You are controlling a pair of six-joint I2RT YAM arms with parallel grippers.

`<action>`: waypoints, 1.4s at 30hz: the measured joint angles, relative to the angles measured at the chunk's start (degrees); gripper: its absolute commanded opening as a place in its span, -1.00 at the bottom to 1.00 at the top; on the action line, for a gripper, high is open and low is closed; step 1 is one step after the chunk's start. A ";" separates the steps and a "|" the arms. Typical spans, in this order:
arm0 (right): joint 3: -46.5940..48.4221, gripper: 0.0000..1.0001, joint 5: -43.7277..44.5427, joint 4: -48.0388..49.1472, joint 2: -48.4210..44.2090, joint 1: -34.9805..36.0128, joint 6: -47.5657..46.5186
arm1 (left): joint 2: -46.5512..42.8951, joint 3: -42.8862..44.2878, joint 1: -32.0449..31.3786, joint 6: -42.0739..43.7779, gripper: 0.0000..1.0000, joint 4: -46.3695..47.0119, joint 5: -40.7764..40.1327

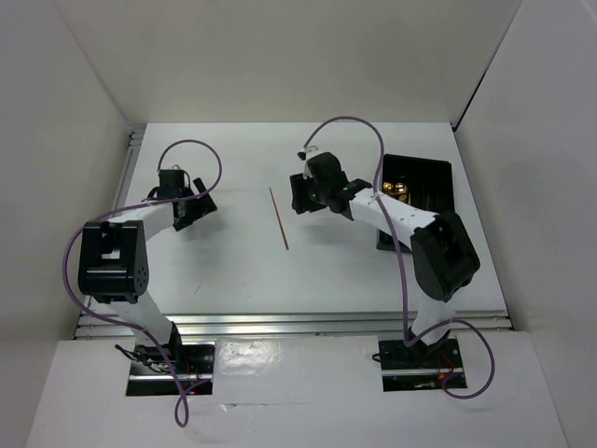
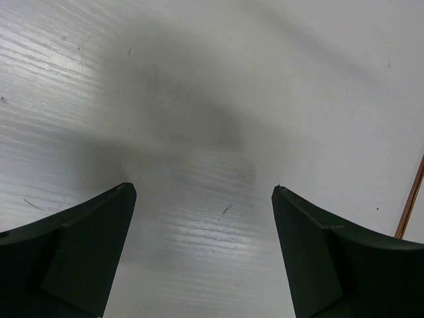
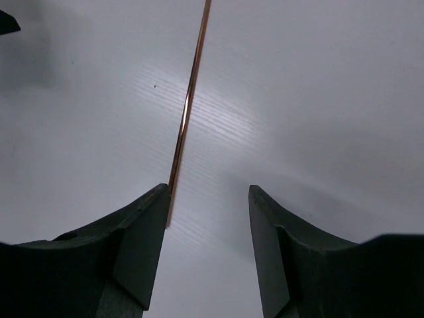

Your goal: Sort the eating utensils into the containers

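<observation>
One thin gold-brown chopstick point(image 1: 278, 217) lies alone on the white table between the two arms. My right gripper point(image 1: 297, 195) is open and empty just right of it. In the right wrist view the chopstick point(image 3: 189, 99) runs up from beside the left fingertip of that gripper point(image 3: 207, 190), at the edge of the gap. My left gripper point(image 1: 201, 203) is open and empty to the left of the stick. In its wrist view the gripper point(image 2: 204, 190) is over bare table and the chopstick point(image 2: 411, 202) shows at the right edge. The black tray point(image 1: 431, 175) lies at the back right, with gold utensil heads point(image 1: 397, 189) inside, partly hidden by the right arm.
White walls close the table in at the back and on both sides. A metal rail point(image 1: 298, 323) runs along the near edge. Purple cables loop above both arms. A dark tip point(image 3: 6, 23) shows at the right wrist view's top-left corner.
</observation>
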 measured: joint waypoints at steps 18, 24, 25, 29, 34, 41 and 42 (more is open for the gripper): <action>7.10 -0.01 8.15 0.00 14.73 8.35 5.31 | -0.81 -0.09 0.00 0.11 0.98 0.81 0.09; 9.55 -0.10 7.39 0.22 17.29 8.17 5.33 | -0.81 -0.09 0.00 0.11 0.98 0.83 0.11; 9.79 -0.10 7.32 0.22 17.73 8.17 5.33 | -0.81 -0.09 0.00 0.11 0.98 0.81 0.11; 10.05 -0.14 6.73 0.17 18.88 8.17 5.35 | -0.81 -0.11 0.00 0.11 0.98 0.83 0.13; 10.23 -0.20 6.75 0.13 19.82 8.17 5.33 | -0.81 -0.09 0.00 0.11 0.98 0.83 0.15; 10.95 -0.30 6.69 0.11 20.81 8.17 5.33 | -0.81 -0.11 0.00 0.11 0.98 0.83 0.15; 11.10 -0.30 6.69 0.04 20.92 8.17 5.35 | -0.81 -0.11 0.00 0.11 0.98 0.83 0.15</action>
